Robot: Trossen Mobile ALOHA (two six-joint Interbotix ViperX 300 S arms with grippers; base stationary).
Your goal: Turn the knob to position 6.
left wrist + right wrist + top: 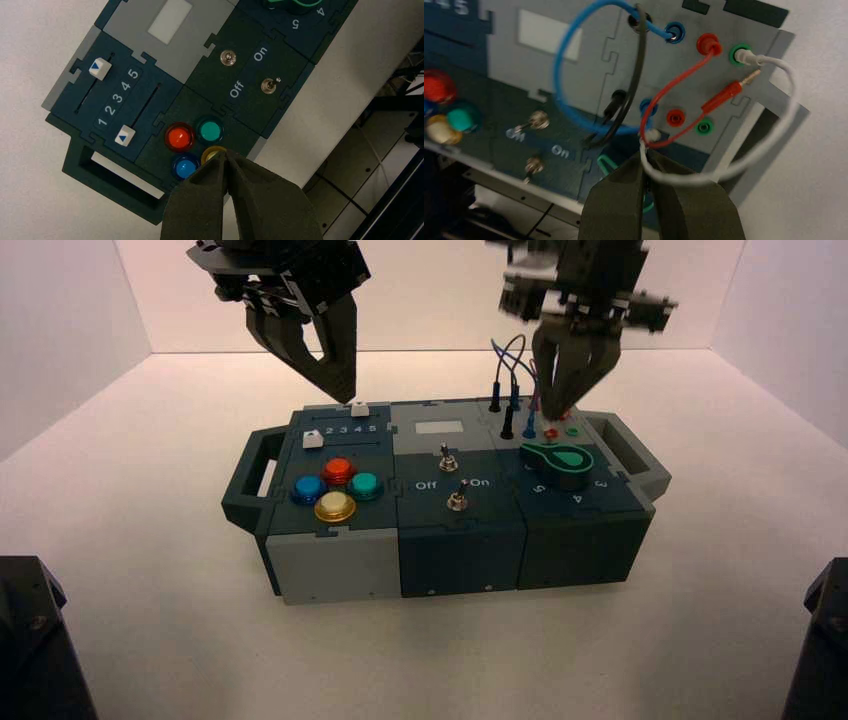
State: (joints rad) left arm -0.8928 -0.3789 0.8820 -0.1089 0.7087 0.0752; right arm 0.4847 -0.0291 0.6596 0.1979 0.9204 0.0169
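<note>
On the right-hand dark panel of the box (300,575) sits the knob (557,462), black with a green rim, its green teardrop pointer lying roughly toward the robot's left. Your target digit 6 cannot be read in any view; only 5, 4 and 3 show on the arc along the knob's near side. The 6 should lie past the 5, so judge the direction of turn before you grip.

Your right pincer (556,416) hangs just behind the knob, over the sockets and loose wires (659,145), fingers clenched together and pointing down. You will need to spread them, come forward clear of the wires, then straddle the knob squarely and twist slowly. Snagging a wire is the main risk.

Your left pincer (226,159) is clenched on nothing, raised above the slider panel, idle.
</note>
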